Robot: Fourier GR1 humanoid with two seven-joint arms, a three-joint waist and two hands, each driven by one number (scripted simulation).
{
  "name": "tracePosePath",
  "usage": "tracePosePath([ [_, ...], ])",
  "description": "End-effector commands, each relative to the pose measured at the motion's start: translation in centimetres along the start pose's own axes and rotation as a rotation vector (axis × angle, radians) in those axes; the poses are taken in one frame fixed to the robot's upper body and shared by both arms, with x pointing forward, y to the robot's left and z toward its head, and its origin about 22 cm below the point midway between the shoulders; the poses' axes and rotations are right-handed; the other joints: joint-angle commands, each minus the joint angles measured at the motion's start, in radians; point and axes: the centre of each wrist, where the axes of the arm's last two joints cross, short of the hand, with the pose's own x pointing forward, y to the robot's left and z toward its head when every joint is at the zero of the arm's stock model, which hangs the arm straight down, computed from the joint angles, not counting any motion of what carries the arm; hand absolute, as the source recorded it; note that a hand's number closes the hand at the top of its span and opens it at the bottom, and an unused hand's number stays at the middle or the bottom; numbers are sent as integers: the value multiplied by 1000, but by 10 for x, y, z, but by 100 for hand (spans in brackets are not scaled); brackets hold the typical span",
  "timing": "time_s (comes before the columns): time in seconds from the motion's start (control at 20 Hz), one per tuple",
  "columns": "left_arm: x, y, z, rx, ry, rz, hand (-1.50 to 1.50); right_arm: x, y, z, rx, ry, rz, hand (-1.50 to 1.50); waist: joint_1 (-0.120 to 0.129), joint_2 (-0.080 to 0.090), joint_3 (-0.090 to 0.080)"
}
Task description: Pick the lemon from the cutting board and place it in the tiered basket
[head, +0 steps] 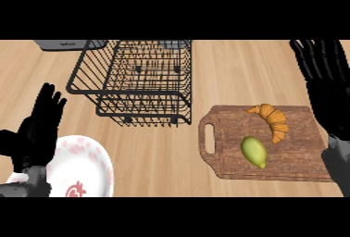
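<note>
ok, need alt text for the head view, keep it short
A yellow-green lemon and a croissant lie on a wooden cutting board at right, with a black wire tiered basket behind it to the left. Both hands are open: right hand above the board, left hand beside a white plate.

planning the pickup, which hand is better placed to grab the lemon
Right. The right hand is open above the cutting board holding the lemon; the left hand rests far across the counter.

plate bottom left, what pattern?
White plate with pink blotches and a red mark near its lower edge; seen in the head view.
</note>
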Motion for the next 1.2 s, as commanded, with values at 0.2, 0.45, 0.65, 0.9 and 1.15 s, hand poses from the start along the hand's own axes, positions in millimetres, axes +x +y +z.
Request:
tracePosePath([
  [0.2, -4, 12, 2, -126, 30, -138, 0, 5, 64, 62, 222, -418, -103, 150, -24, -3, -36],
  [0.45, -18, 17, 13, -197, 94, -118, 0, -63, 58, 146, -400, -20, 107, -150, -32, 9, -35],
  [0.65, -17, 5, 14, -256, 99, -113, 0, -69, 71, 180, -368, -225, 270, -150, -4, 3, -39],
  [0.9, -21, 16, 6, -235, 116, -125, 0, -43, 40, 232, -305, -162, 586, -150, -23, -1, -41],
  [1.15, -15, 13, 9, -238, 109, -128, 0, -8, -9, 259, -152, 17, 947, -150, -17, 1, -45],
])
